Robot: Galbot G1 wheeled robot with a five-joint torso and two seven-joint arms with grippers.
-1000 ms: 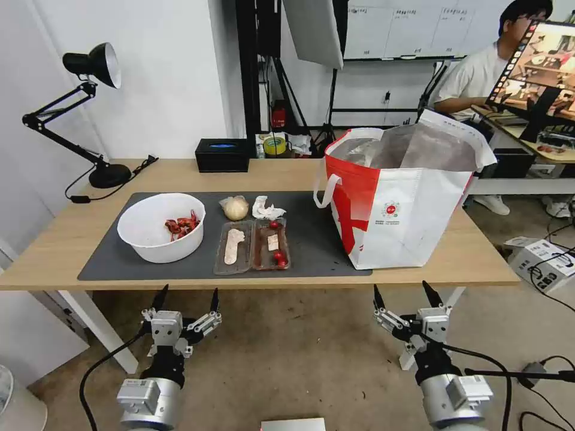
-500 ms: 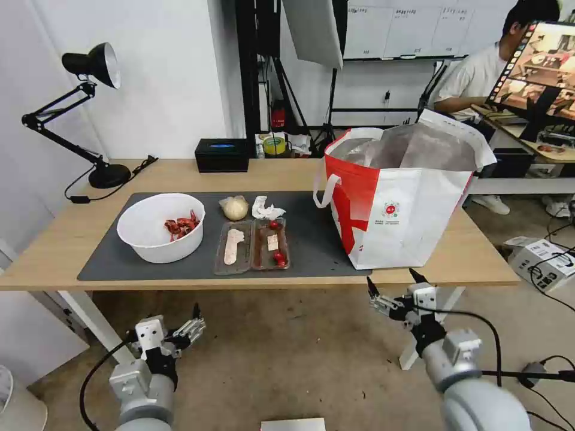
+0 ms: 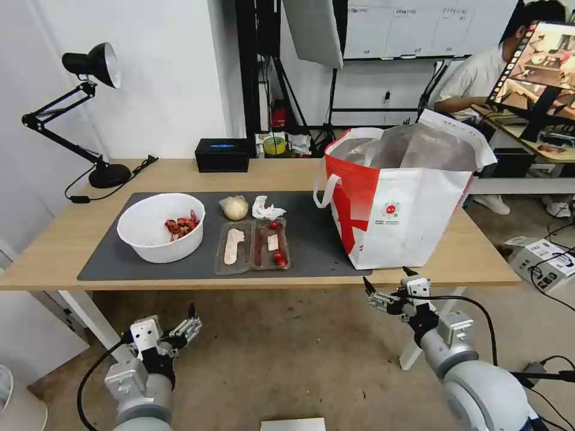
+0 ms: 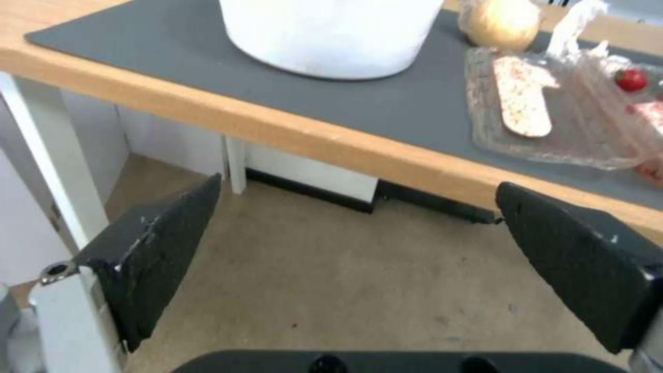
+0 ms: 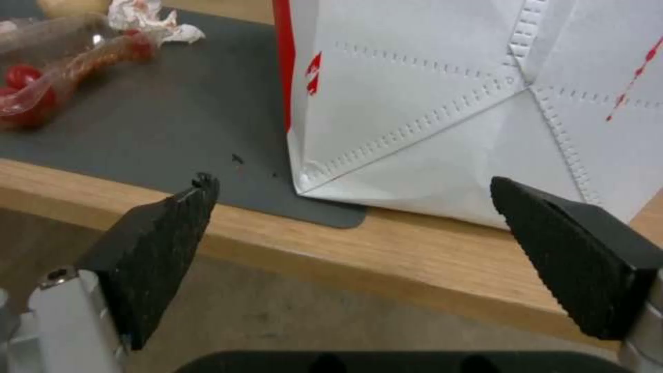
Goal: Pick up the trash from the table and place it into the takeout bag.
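My two hands wait open below the table's front edge.
My left hand [image 3: 179, 320] and right hand [image 3: 386, 284], fingers spread and empty, sit nearest the table [image 3: 72, 239]; on it lie the clear tray [image 3: 252, 246], white bowl [image 3: 161, 227], bun [image 3: 235, 208] and tissue [image 3: 266, 209], beside the takeout bag [image 3: 400, 206].

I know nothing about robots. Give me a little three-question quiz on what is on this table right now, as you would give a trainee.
1. True or false: the bowl holds red shells.
2. Which lies nearest the bag: A) bun B) tissue C) bowl?
3. Fill in: both the left pincer and the right pincer hang below the table edge, open and ____.

Key: 1 true; 2 B; 3 empty.
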